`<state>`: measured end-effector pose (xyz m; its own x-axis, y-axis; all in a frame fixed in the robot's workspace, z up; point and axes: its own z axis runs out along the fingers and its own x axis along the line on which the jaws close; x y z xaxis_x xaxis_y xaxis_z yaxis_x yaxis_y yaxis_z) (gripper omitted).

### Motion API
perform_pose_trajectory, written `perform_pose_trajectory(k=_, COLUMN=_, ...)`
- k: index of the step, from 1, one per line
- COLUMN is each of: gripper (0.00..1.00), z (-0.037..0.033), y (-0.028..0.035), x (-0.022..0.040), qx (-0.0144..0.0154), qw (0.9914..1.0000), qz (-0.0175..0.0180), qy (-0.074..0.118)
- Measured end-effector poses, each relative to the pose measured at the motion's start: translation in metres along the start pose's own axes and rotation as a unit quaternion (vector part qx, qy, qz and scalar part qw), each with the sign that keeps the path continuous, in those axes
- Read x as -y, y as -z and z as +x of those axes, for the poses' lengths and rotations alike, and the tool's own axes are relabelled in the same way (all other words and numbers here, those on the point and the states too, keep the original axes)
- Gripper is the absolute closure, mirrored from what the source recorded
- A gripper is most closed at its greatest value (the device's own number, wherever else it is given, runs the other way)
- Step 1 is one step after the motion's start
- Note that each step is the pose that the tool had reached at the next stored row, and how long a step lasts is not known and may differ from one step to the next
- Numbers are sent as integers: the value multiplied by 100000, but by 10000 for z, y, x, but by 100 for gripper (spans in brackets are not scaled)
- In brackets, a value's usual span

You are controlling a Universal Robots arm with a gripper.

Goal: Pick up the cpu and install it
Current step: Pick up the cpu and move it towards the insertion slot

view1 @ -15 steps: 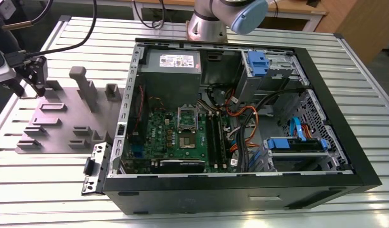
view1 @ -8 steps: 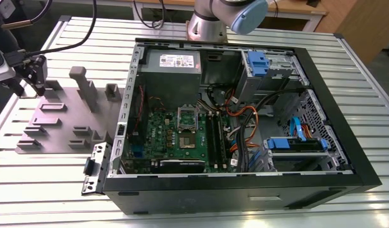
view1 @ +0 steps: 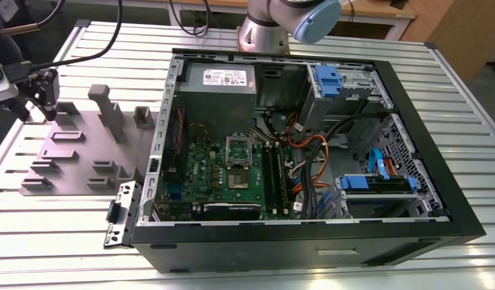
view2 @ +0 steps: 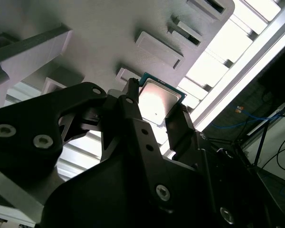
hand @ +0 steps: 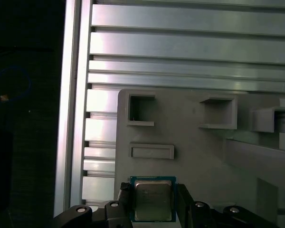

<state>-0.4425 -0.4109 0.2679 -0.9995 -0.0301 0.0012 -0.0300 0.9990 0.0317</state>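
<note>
In both wrist views the cpu [view2: 157, 96] [hand: 152, 202], a small square chip with a silvery top and a thin teal edge, sits between my two black fingers [view2: 179, 124] [hand: 125, 195]. The fingers press against its two opposite sides. My gripper [view2: 156, 105] [hand: 153, 198] [view1: 47, 107] hovers over the far corner of the grey holder plate [view1: 78, 160] at the exterior view's left. The green motherboard [view1: 223, 181] lies inside the open computer case [view1: 312, 254], with its silver socket frame [view1: 238, 148] near the middle.
Upright grey holder blocks [view1: 110, 112] rise from the plate close to my gripper. The slatted aluminium table [view1: 61, 229] carries the plate and the case. Orange and blue cables [view1: 307, 163], blue drive brackets [view1: 328, 78] and memory slots [view1: 273, 175] crowd the case. The arm's base [view1: 268, 30] stands behind it.
</note>
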Motion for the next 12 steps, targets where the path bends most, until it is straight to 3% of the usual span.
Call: perform_pose_trajectory(k=12, gripper=53, z=0, y=25, x=-1, qx=-11, qw=100000, qz=4, qy=-3)
